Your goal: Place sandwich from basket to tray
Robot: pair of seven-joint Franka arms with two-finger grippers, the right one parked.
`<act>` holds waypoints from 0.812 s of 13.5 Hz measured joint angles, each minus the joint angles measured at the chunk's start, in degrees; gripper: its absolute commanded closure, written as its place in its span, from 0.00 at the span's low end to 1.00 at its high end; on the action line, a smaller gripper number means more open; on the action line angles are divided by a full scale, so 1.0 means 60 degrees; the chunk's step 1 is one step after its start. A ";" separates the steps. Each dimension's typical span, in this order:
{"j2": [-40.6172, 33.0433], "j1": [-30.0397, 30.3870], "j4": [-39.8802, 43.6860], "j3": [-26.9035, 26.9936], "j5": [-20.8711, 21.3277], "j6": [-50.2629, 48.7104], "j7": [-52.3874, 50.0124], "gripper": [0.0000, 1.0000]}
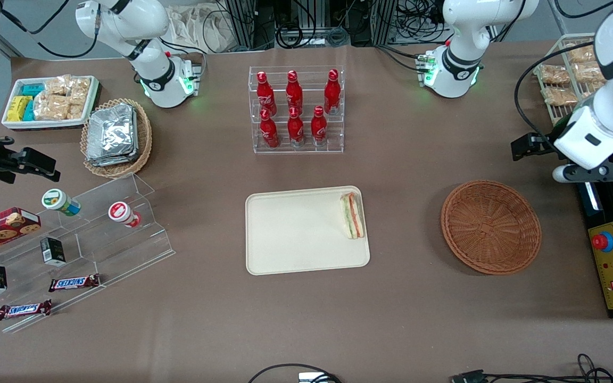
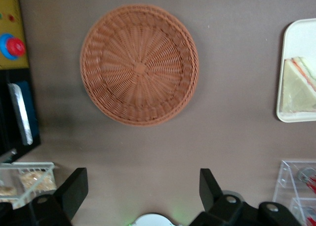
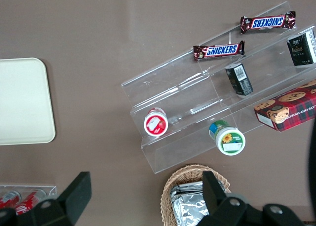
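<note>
Lying on tray [image 1: 290, 234]: one sandwich [image 1: 353, 215]; one basket [image 1: 490, 227] (bare); gripper [image 2: 140, 191] above table, wide open, holding nothing.

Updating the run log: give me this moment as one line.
sandwich: on tray, at its edge toward the working arm | basket: empty | gripper: open, empty, raised beside basket at working arm's end

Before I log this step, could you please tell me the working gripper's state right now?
Left arm's gripper: open, holding nothing, raised near the working arm's end of the table, farther from the front camera than the round reddish-brown woven wicker basket.
</note>
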 measured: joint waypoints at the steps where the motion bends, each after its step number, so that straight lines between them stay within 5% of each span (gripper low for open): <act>1: -0.0041 -0.0107 0.0009 -0.0001 0.0097 0.0088 -0.0001 0.00; 11: 0.0030 -0.0134 0.0042 0.0027 0.0134 0.0186 -0.0005 0.00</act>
